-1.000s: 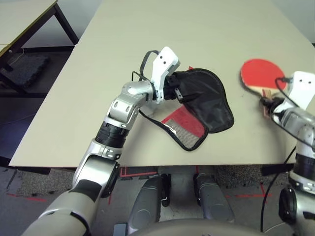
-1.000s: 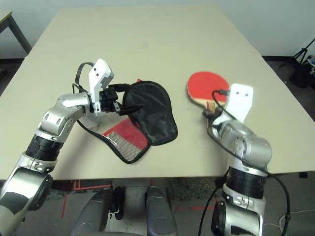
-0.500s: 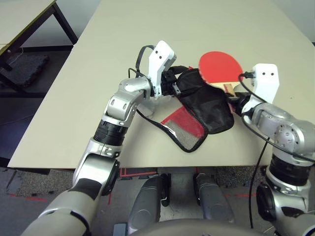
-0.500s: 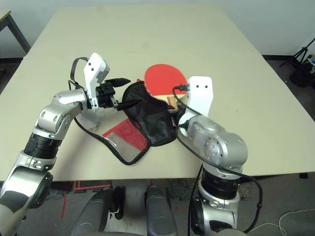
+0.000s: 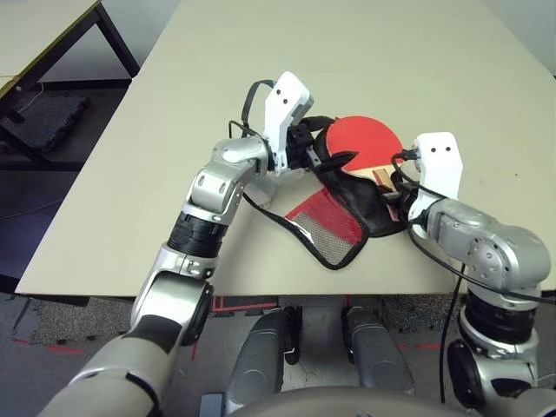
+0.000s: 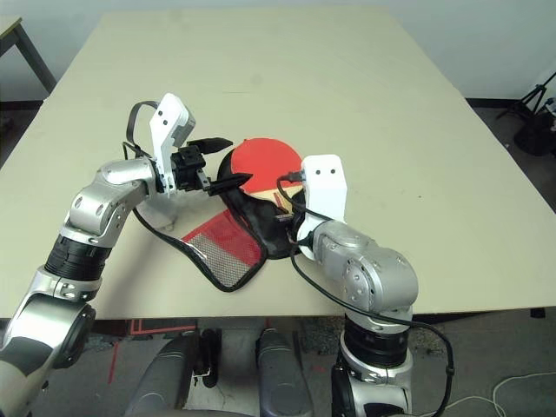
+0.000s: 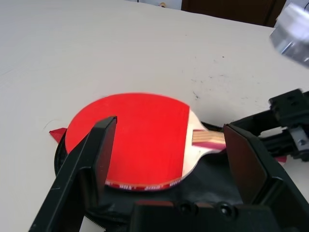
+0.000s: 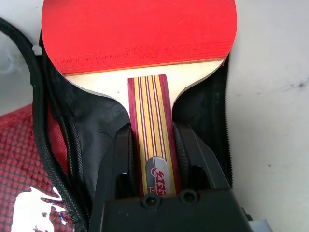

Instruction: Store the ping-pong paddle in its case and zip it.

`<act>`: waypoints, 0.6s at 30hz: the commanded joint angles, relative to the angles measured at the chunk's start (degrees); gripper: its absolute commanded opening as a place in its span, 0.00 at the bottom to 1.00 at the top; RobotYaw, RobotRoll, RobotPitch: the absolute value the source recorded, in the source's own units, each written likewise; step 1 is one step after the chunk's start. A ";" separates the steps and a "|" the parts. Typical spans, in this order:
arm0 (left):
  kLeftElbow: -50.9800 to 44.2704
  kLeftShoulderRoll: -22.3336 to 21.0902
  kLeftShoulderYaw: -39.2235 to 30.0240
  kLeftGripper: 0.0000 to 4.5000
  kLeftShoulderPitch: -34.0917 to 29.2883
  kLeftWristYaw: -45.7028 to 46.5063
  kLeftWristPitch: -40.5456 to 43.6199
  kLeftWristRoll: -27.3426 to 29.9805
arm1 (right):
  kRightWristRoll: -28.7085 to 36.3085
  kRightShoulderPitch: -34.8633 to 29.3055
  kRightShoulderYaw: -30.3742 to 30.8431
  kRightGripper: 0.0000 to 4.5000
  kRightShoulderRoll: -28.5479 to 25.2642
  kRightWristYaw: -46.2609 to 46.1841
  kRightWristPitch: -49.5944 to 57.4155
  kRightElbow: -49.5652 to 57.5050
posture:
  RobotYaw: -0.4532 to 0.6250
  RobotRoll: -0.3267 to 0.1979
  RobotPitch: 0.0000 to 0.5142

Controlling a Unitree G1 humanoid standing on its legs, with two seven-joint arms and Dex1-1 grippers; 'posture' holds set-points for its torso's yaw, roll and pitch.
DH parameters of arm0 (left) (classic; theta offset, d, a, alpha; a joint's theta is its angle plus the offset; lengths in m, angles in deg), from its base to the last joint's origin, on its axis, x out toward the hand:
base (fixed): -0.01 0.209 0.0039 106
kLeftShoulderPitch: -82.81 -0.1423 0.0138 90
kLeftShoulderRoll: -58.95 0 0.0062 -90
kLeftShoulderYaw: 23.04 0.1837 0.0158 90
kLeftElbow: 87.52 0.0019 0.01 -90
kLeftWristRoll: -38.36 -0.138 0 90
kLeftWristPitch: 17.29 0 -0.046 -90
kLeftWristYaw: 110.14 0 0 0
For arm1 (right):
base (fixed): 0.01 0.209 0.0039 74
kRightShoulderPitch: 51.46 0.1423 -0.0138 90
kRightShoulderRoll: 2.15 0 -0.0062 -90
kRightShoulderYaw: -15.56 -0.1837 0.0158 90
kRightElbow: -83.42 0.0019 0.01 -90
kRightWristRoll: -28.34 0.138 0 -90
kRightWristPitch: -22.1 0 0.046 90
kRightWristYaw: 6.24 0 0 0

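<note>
The ping-pong paddle point(image 5: 363, 142) has a round red face and a striped wooden handle point(image 8: 152, 130). My right gripper point(image 8: 154, 145) is shut on that handle and holds the paddle head over the open case point(image 5: 375, 208). The case lies unzipped on the table, black lining point(image 8: 96, 121) up, with its red mesh pocket point(image 5: 326, 217) folded out toward me. My left gripper point(image 6: 221, 163) stands open at the case's far-left rim. Its fingers point(image 7: 91, 159) straddle the paddle head point(image 7: 140, 135) without closing on anything.
The beige table point(image 5: 347, 52) stretches wide behind and to the right of the case. Its front edge point(image 5: 113, 282) runs close below the mesh pocket. Another table point(image 5: 43, 26) stands on the floor at the far left.
My right arm has carried the paddle leftward from the table's right side to above the open case. The left gripper has stayed at the case's rim, lifting slightly.
</note>
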 commanded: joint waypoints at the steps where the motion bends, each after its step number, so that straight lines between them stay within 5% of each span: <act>1: 0.10 -0.02 0.10 1.00 -0.14 -0.24 -0.24 0.01 | -0.91 -0.06 1.77 0.26 -0.38 1.18 -3.31 -1.56 | 0.30 0.62 0.37; 18: -0.59 -0.73 -0.34 1.00 -0.43 0.00 0.18 0.05 | -3.37 -2.93 2.11 0.26 -1.24 2.43 -9.26 -6.24 | 0.32 0.62 0.37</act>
